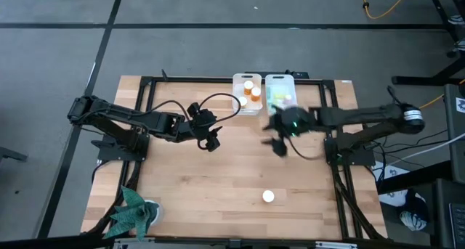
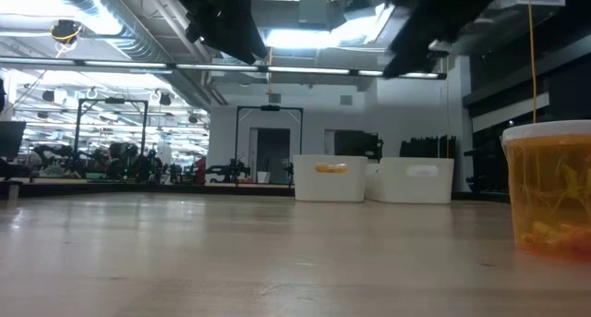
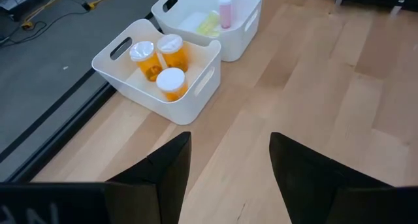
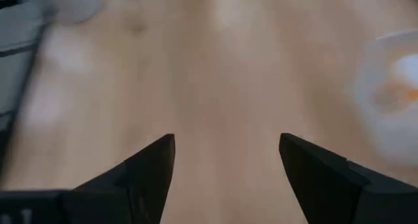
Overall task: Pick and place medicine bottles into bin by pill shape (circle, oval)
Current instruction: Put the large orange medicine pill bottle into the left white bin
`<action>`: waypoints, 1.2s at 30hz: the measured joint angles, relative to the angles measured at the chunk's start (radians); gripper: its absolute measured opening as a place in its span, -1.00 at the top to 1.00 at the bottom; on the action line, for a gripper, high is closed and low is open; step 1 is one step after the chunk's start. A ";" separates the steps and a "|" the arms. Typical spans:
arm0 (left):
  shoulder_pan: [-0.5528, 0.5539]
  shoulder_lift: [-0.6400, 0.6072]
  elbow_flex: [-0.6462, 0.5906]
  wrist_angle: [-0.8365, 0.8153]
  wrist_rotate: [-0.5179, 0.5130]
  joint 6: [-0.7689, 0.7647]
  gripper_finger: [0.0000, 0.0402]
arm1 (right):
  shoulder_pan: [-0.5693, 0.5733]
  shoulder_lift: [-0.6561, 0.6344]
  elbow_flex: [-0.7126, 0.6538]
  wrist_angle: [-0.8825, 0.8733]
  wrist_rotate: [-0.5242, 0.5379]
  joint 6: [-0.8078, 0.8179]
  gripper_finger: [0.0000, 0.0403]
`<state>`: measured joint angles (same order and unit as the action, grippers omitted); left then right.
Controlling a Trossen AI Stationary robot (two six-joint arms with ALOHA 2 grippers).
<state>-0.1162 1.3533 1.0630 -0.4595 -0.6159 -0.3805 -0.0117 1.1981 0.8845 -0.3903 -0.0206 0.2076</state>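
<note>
We see two white bins side by side at the far edge of the worktop (image 1: 218, 184). The left bin (image 1: 237, 104) holds three orange bottles (image 3: 160, 66) with white caps, standing upright and close together. The right bin (image 1: 270, 86) holds a pink bottle (image 3: 225, 11) and a yellow-green one (image 3: 208, 24), both in its near half.

One more orange bottle (image 1: 269, 197) stands alone on the worktop near its front edge, well apart from both bins; in the low view it shows large at the right, with orange pills inside.

Our left gripper (image 1: 211, 142) hangs above the middle of the worktop, just in front of the left bin, its fingers (image 3: 166, 172) spread apart with nothing between them. Our right gripper (image 1: 279, 146) hangs above the worktop in front of the right bin, its fingers (image 4: 147, 165) also wide apart and holding nothing.

A green plant in a white pot stands at the front left corner.
</note>
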 joint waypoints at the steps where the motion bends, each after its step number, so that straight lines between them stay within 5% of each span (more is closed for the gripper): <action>1: 0.000 0.000 0.000 0.000 0.000 0.000 0.01 | 0.048 -0.018 0.000 -0.028 0.000 0.036 -0.37; 10: 0.000 0.000 0.000 0.000 0.000 0.000 0.01 | 0.471 -0.022 -0.017 -0.087 0.008 0.237 -0.37; 15: 0.001 0.000 0.000 0.000 0.000 0.000 0.01 | 0.617 0.022 -0.043 -0.091 0.121 0.287 -0.37; 28: 0.000 0.000 0.000 0.000 0.000 -0.001 0.01 | 0.682 0.246 -0.057 -0.056 0.204 0.334 -0.37; 36: 0.000 0.000 0.000 0.000 0.000 -0.001 0.01 | 0.681 0.363 -0.057 0.140 0.178 0.245 -0.37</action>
<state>-0.1158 1.3533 1.0630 -0.4591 -0.6163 -0.3817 0.6697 1.5614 0.8274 -0.2507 0.1574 0.4529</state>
